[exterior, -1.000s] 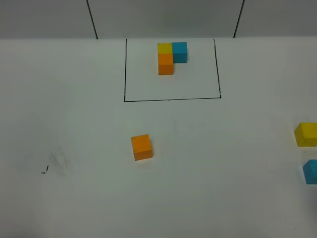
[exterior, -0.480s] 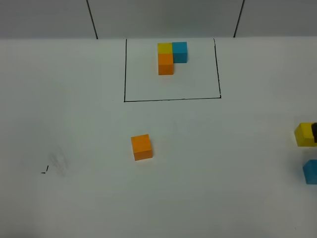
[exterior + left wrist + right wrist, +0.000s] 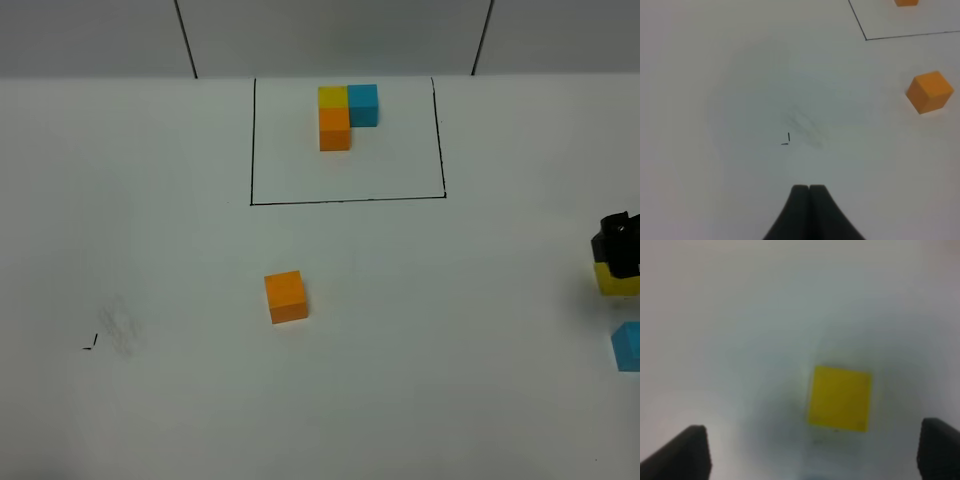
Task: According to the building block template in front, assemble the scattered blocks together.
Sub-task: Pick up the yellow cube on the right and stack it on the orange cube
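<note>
The building block template (image 3: 345, 112) is a yellow, light blue and orange L inside a black drawn frame at the far middle of the table. Of the scattered blocks, the orange cube (image 3: 286, 297) (image 3: 930, 92) lies mid-table. The yellow cube (image 3: 617, 281) (image 3: 840, 398) and the light blue cube (image 3: 628, 347) lie at the right edge. My right gripper (image 3: 618, 248) (image 3: 814, 429) hangs open over the yellow cube, one finger out to each side, and hides the cube's far part from above. My left gripper (image 3: 809, 189) is shut and empty above bare table, left of the orange cube.
The white table (image 3: 150, 200) bears a small black pen mark (image 3: 91, 345) (image 3: 786, 140) with a faint smudge at the left. A grey wall with two dark seams runs behind the table's far edge. The frame's corner (image 3: 866, 39) shows in the left wrist view.
My right gripper has come into the high view from the right edge and now stands over the yellow cube. No block and nothing on the left has moved.
</note>
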{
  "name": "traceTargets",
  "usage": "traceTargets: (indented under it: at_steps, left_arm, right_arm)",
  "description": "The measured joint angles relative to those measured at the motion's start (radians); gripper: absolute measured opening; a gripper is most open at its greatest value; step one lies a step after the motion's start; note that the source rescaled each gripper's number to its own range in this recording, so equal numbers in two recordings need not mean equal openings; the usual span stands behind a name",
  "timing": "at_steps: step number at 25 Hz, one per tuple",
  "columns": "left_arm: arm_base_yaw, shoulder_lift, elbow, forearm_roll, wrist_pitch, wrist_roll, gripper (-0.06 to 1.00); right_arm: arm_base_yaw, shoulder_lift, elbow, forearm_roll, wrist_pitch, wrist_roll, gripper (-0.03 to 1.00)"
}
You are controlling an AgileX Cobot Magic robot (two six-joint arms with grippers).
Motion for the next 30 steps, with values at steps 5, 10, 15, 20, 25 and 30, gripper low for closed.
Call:
traceTargets:
  at_steps: [5, 10, 15, 20, 25, 30]
  left_arm:
    - [0.0, 0.0, 0.0, 0.0, 0.0, 0.0, 0.0]
    - [0.0, 0.0, 0.0, 0.0, 0.0, 0.0, 0.0]
    - [0.0, 0.0, 0.0, 0.0, 0.0, 0.0, 0.0]
    - [0.0, 0.0, 0.0, 0.0, 0.0, 0.0, 0.0]
    - [0.0, 0.0, 0.0, 0.0, 0.0, 0.0, 0.0]
    - [0.0, 0.0, 0.0, 0.0, 0.0, 0.0, 0.0]
  right_arm:
    - [0.0, 0.089, -0.001, -0.013, -0.08, 0.002, 0.94]
    - [-0.008, 0.168, -0.02, -0.048, -0.096, 0.016, 0.94]
    - [-0.029, 0.222, -0.03, -0.074, -0.12, 0.017, 0.94]
    - [-0.051, 0.271, -0.031, -0.081, -0.153, 0.018, 0.94]
    - [-0.058, 0.318, -0.031, -0.082, -0.193, 0.018, 0.94]
    - [-0.058, 0.375, -0.032, -0.082, -0.225, 0.018, 0.94]
